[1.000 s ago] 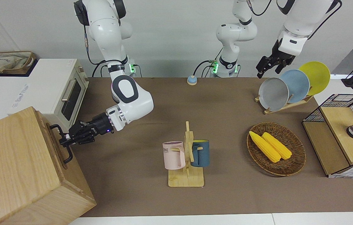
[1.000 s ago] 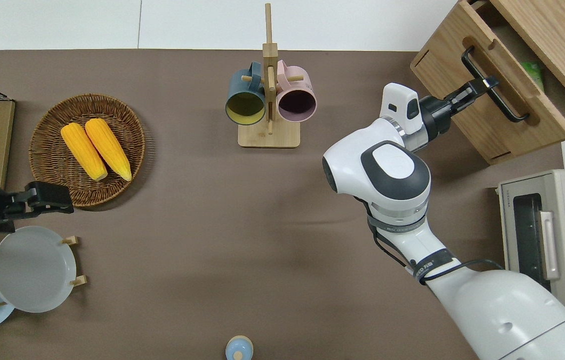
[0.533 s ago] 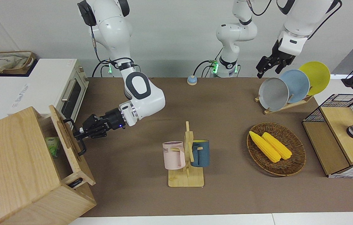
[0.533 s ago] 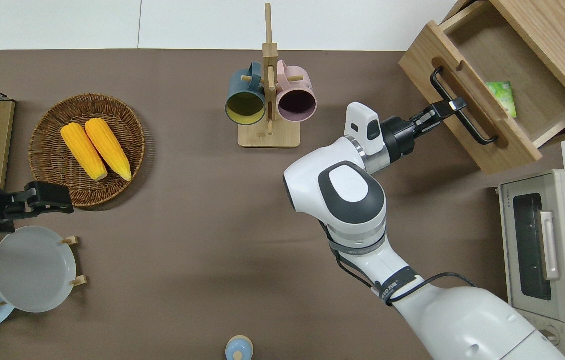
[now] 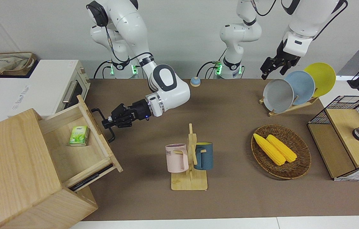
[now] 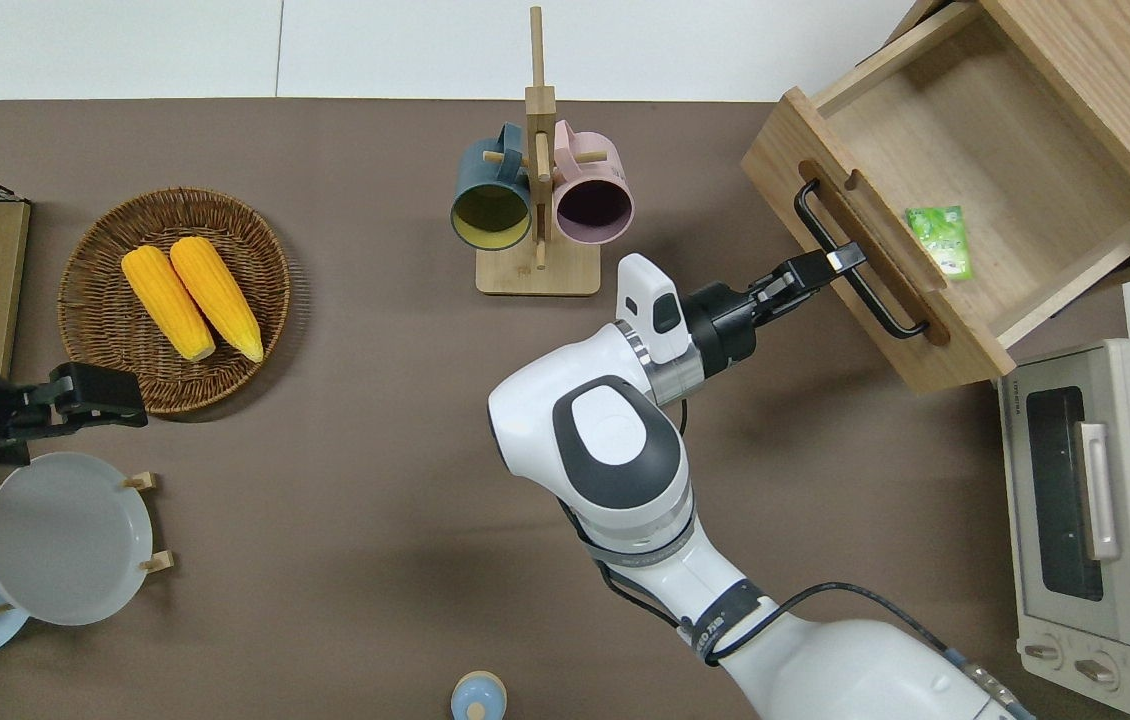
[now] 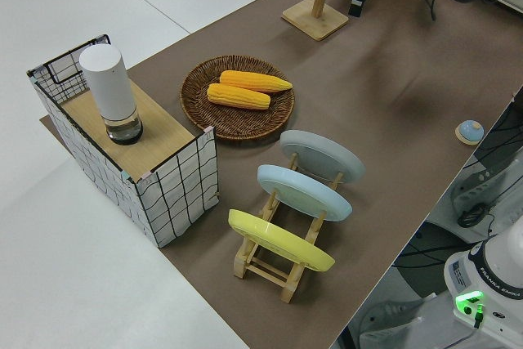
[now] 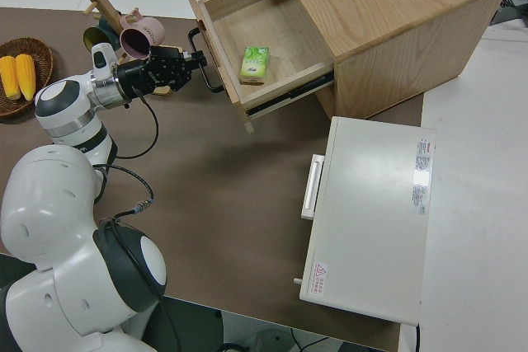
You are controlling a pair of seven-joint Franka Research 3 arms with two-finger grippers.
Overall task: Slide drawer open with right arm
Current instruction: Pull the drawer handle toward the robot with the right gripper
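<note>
drawer [image 5: 81, 143]: now drawn well out of cabinet [image 5: 14, 178], green packet [image 5: 78, 135] uncovered | right pincer [image 5: 107, 122]: clamped on the handle [image 5: 103, 124], has pulled toward worktop middle | task: nearly done | left arm: parked

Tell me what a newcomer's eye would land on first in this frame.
Probably the drawer, pulled well out of the wooden cabinet at the right arm's end of the table, with a small green packet lying inside. The right gripper is closed on the drawer's black bar handle. After that, the two yellow corn cobs in the wicker basket toward the left arm's end stand out; the left arm is parked.
</note>
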